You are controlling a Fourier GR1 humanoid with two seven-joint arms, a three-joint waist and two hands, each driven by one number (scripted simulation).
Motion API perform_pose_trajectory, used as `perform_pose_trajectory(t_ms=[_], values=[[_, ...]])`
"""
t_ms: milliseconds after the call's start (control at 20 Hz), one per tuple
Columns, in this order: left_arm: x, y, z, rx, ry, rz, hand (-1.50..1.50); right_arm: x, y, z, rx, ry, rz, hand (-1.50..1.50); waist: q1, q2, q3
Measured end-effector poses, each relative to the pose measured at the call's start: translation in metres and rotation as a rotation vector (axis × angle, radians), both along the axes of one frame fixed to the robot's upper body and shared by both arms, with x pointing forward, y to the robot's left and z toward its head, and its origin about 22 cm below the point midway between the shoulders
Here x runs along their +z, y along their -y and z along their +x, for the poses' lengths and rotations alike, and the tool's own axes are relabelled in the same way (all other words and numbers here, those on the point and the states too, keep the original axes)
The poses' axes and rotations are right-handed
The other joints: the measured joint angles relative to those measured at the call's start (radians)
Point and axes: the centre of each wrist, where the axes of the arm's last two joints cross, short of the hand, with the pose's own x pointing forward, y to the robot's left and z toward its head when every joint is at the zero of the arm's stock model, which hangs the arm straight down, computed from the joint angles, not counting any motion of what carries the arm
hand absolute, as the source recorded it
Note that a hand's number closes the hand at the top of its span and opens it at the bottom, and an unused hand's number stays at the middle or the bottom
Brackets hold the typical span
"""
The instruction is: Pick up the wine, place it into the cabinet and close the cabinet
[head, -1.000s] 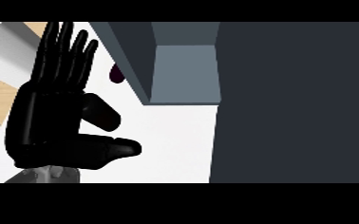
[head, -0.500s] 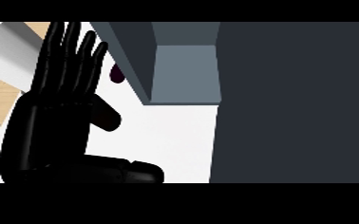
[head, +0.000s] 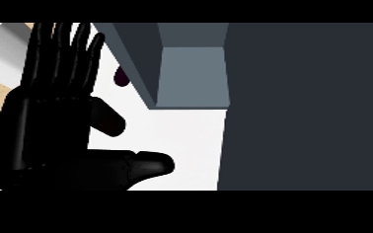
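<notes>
The cabinet fills most of my view, its dark door swung open over the white table. My left hand stands with fingers straight, holding nothing (the right is out of view). The wine shows only as a dark bottle end between fingers and thumb, so I judge the pickup not yet done; next comes curling round it.

The cabinet juts down from the top of the head view, and a broad dark panel fills the whole right side. Between them and the left hand, a strip of white bench lies bare. The hand, fingers straight, blocks the left side. The wine shows only as a dark bottle end in the gap between fingers and thumb.
</notes>
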Motion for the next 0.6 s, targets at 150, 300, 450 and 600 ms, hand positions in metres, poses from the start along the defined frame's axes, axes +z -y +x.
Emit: perform_pose_trajectory(t_ms=[150,300,450,600], values=[[-0.003,-0.002,-0.003,0.027,-0.018,-0.011,-1.50,0.003,-0.003,0.001,0.002,0.002,0.010,-1.50,0.001,0.000,0.000],[-0.008,-0.008,-0.004,0.045,-0.053,-0.031,-1.50,0.006,-0.001,0.002,-0.008,0.003,-0.005,-1.50,0.001,0.000,0.000],[-0.012,-0.018,-0.005,0.082,-0.072,-0.040,-1.50,0.009,-0.003,0.003,-0.007,-0.004,-0.004,-1.50,0.002,0.000,0.000],[-0.018,-0.033,-0.006,0.130,-0.078,-0.033,-1.50,0.011,-0.001,0.003,-0.017,0.000,-0.015,-1.50,0.002,0.000,-0.001]])
